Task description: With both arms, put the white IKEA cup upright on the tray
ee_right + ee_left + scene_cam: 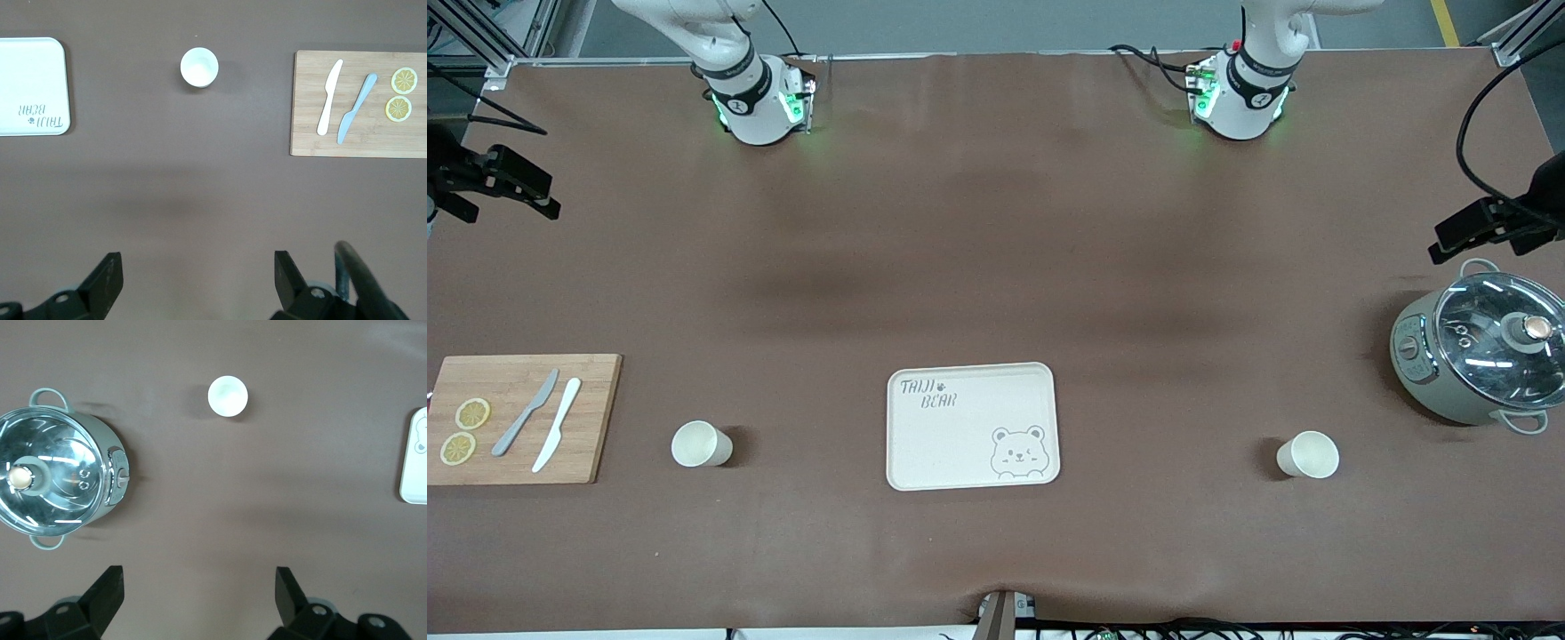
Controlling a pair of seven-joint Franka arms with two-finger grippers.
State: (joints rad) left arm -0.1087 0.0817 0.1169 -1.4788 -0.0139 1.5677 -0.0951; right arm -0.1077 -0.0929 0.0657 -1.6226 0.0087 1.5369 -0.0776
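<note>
The cream tray (960,449), printed "TAIJI BEAR", lies mid-table near the front camera and holds nothing. One white cup (701,444) stands upright beside it toward the right arm's end. Another white cup (1309,454) stands upright toward the left arm's end. My left gripper (200,573) is open and empty, high over bare table, with its cup (227,395) and the tray's edge (417,463) in view. My right gripper (198,257) is open and empty, high over bare table, with its cup (199,67) and the tray (27,73) in view. Both grippers show in the front view.
A wooden cutting board (587,418) with two knives and two lemon slices lies at the right arm's end; it also shows in the right wrist view (360,143). A grey-green pot with a glass lid (1485,356) stands at the left arm's end, also in the left wrist view (57,487).
</note>
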